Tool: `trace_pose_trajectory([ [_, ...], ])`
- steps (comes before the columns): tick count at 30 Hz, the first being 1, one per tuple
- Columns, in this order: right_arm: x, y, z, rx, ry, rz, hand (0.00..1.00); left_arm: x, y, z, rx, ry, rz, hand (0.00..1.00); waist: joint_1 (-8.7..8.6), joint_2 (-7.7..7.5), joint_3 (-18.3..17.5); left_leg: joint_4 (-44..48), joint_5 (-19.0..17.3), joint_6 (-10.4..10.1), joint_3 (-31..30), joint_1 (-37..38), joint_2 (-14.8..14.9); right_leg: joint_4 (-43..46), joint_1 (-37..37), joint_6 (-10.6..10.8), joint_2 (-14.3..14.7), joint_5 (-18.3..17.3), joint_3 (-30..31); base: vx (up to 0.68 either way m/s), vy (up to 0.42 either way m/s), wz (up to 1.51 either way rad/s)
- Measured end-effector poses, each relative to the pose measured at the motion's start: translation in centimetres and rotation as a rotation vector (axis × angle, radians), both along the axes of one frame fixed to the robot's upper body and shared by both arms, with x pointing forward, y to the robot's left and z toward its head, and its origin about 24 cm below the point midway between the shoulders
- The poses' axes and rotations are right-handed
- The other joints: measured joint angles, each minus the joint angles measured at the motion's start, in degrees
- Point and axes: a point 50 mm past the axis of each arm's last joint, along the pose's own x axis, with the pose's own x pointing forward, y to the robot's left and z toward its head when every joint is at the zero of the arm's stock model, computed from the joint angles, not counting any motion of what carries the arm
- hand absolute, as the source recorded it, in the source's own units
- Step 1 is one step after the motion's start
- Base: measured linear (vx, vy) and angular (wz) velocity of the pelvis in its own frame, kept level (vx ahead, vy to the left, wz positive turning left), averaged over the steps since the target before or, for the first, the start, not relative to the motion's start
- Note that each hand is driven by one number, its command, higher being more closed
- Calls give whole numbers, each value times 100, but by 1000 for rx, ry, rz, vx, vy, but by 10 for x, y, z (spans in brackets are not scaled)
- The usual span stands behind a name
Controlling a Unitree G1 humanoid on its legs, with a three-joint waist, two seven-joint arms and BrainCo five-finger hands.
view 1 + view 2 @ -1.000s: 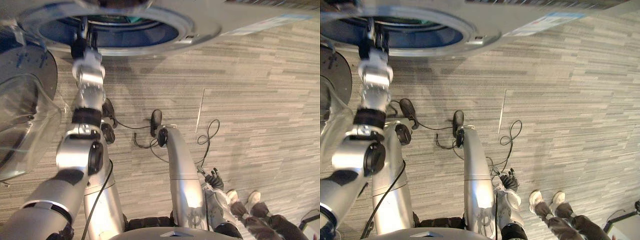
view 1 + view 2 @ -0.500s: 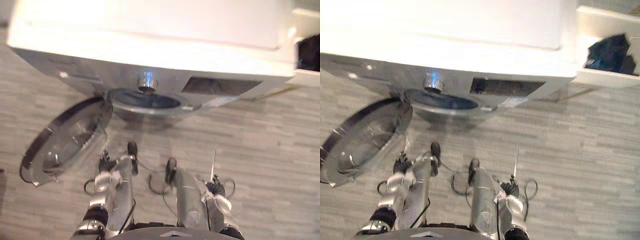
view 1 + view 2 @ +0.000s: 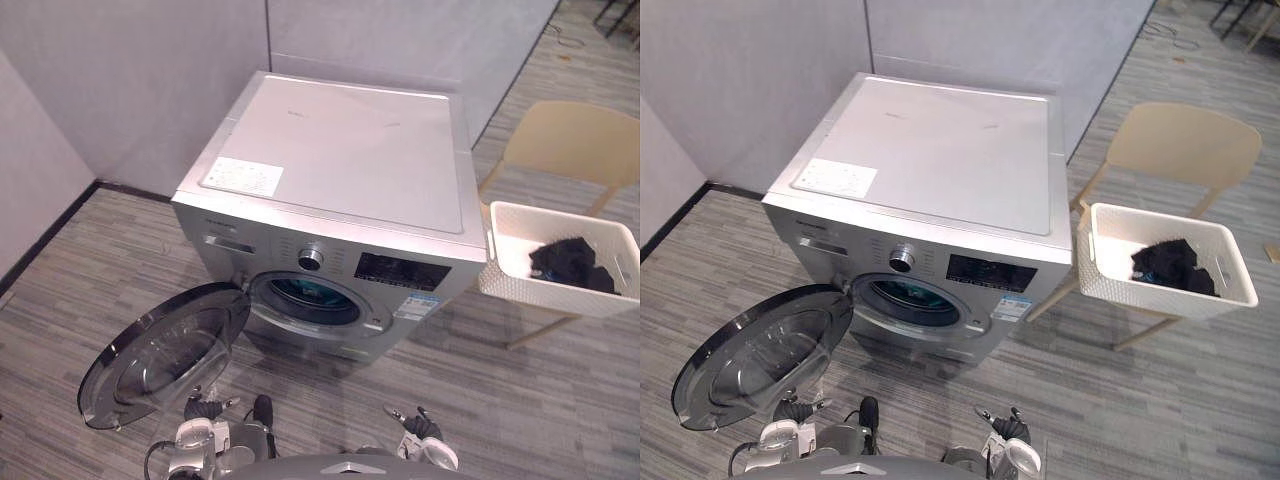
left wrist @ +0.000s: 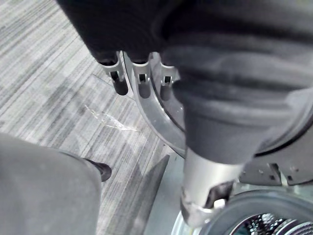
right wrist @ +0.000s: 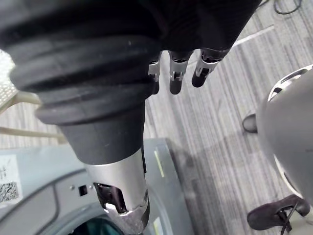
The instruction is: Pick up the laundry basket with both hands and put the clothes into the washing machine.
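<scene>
The silver washing machine (image 3: 330,160) stands against the grey wall. Its round glass door (image 3: 165,350) hangs open to the left, and a bit of teal cloth shows in the drum opening (image 3: 305,298). To the right of the machine, a white laundry basket (image 3: 520,290) rests on a beige chair (image 3: 575,140) and holds dark clothes (image 3: 570,265). My left hand (image 3: 200,408) hangs low in front of the door, fingers (image 4: 139,78) straight and holding nothing. Low before the machine's right side, my right hand (image 3: 420,428) is also open, its fingers (image 5: 176,73) straight, far from the basket.
Grey partition walls close off the space behind and to the left of the machine. The open door juts out over the striped grey floor (image 3: 80,270) on the left. Floor stretches between the machine's front and the basket's chair.
The whole picture has shifted from a close look down at the drum to a wide view, so the camera has moved. My left arm has come out of the drum opening and hangs low.
</scene>
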Motion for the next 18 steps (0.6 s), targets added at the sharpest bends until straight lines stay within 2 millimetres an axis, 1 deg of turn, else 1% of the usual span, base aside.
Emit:
trace_pose_trajectory([
  [1,2,1,0,3,0,3,0,0,0,0,-2,0,0,0,-9,9,-6,149,-27,-19,5,-59,23,-30,42,-9,15,19,-41,-60,0,24],
  [2,6,2,0,8,-3,8,0,2,-1,1,-5,-8,4,0,-7,25,-14,444,-160,-24,83,-154,90,-70,75,-22,13,61,-109,-88,50,7],
  [3,13,2,2,8,-21,14,0,1,-2,0,-9,-7,6,0,-8,54,7,1058,-524,27,243,-263,220,-56,99,-27,13,80,-110,-65,74,-1],
  [4,15,3,3,9,-25,17,0,0,-3,0,-13,-5,9,0,-14,91,10,1376,-734,17,261,-254,269,-52,137,-7,1,91,-89,-72,143,-13],
  [5,15,3,3,11,-26,20,0,-3,-5,-1,-21,4,17,0,-28,154,-40,1769,-1064,-13,227,-182,308,-42,140,50,-51,123,33,-33,150,-22],
  [6,16,3,3,11,-28,23,0,-5,-6,-2,-24,8,19,0,-35,187,-55,1832,-1210,-45,179,-99,307,-40,121,95,-80,149,120,-31,237,-54],
  [7,18,4,4,13,-35,29,0,-10,-10,-4,-37,23,25,0,-27,288,-94,1605,-1451,-106,87,76,289,-34,9,190,-73,209,365,-35,283,-84],
  [8,22,8,4,27,-42,32,0,-14,-9,-6,-40,38,35,0,-16,294,-143,1255,-1477,45,223,201,184,-68,-137,248,-90,280,652,-46,270,-90],
  [9,21,12,3,41,-39,34,0,-15,-7,-6,-34,40,32,0,-24,215,-185,1033,-1415,71,358,255,127,-156,-213,201,-131,369,769,-77,266,-108],
  [10,19,25,1,86,-33,41,0,-15,-1,-6,-14,46,17,0,-34,26,-302,394,-1144,149,693,431,-73,-443,-361,153,-283,630,1057,-64,175,-81],
  [11,18,27,0,92,-32,43,0,-15,0,-6,-7,51,2,0,-76,-61,-356,195,-1053,182,795,487,-130,-517,-406,169,-321,739,1151,-67,163,-75],
  [12,18,27,0,94,-31,43,0,-14,0,-6,0,55,-22,0,-111,-89,-376,24,-974,190,842,532,-188,-570,-445,183,-360,831,1177,-63,119,-33],
  [13,14,26,-1,93,-23,36,0,-13,-1,-6,12,64,-77,0,-217,-94,-384,-241,-869,176,919,626,-259,-652,-479,140,-393,970,1179,-69,122,-42],
  [14,13,24,0,88,-28,33,0,-10,-4,-5,19,62,-122,0,-242,-124,-378,-403,-858,172,1013,738,-281,-628,-537,121,-392,1094,1205,-65,112,-49],
  [15,13,23,0,84,-29,33,0,-9,-5,-5,21,61,-135,0,-236,-106,-368,-451,-862,177,1063,774,-281,-550,-613,98,-373,1113,1274,-42,63,-73],
  [16,13,22,0,81,-30,32,0,-8,-6,-5,18,58,-144,0,-229,-54,-327,-499,-865,179,1176,820,-280,-356,-799,100,-344,1117,1422,-58,54,-107],
  [17,15,20,1,74,-38,33,0,-4,-8,-4,12,49,-152,0,-222,-145,-311,-538,-868,184,1359,877,-252,-55,-1078,133,-286,1139,1547,-73,41,-147],
  [18,16,17,2,66,-38,37,0,-3,-8,-4,12,47,-163,0,-218,-90,-234,-584,-868,184,1574,903,-202,108,-1305,152,-217,1233,1565,-61,24,-141],
])
